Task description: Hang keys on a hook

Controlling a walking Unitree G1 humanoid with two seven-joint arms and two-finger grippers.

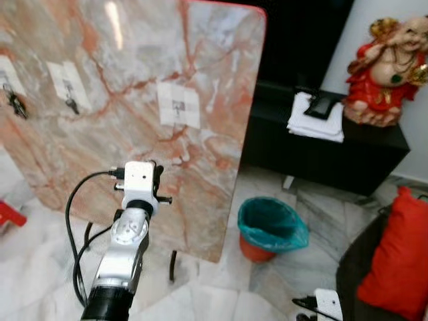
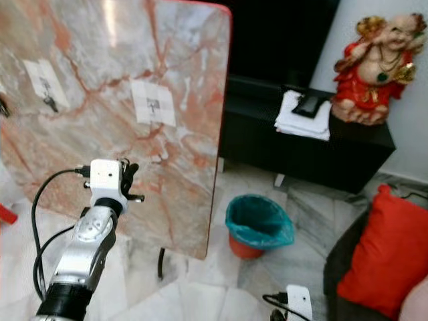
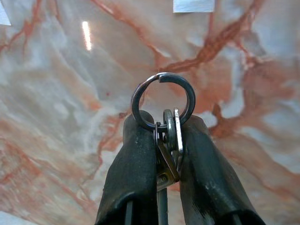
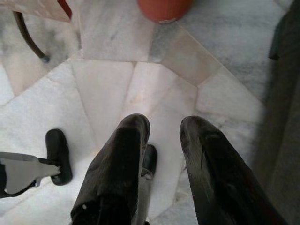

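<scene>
My left pincer [image 3: 161, 140] is pinching the keys [image 3: 168, 150], ring [image 3: 162, 101] sticking out past the fingertips, raised close in front of the marble board [image 1: 134, 87]. A bare hook [image 1: 178, 105] sits on a white patch above and right of it; two other hooks [image 1: 69, 93] further left already carry keys. My right pincer [image 4: 164, 136] hangs low over the floor [image 4: 117, 89], fingers spread, holding nothing. A teal bin [image 1: 271, 227] stands right of the board.

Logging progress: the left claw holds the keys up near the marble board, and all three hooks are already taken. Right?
Not quite. The left claw does hold the keys, but the left eye view shows the rightmost hook on the marble board is empty.
</scene>
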